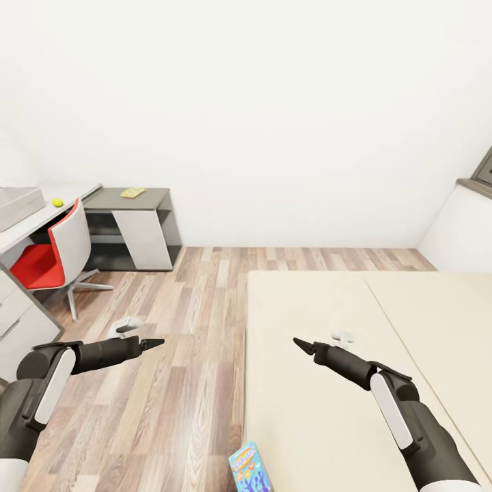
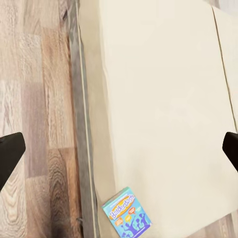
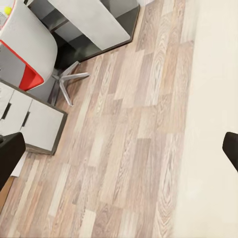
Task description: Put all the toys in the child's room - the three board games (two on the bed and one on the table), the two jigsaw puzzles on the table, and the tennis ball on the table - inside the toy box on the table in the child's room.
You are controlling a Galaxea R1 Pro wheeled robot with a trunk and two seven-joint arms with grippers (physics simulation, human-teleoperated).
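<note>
Both sets of fingers spread wide and empty, left gripper point(image 1: 152, 342) over floor, right gripper point(image 1: 304, 344) over bed point(image 1: 328, 410).

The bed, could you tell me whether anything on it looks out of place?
Yes: the light-blue board game lies askew at the very edge of the bed, near the floor, rather than squarely on the mattress.

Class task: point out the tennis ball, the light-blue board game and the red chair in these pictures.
tennis ball point(image 1: 57, 202): head view, its middle.
board game point(image 2: 126, 213): left wrist view, printed lid.
chair point(image 1: 39, 264): head view, red seat.
</note>
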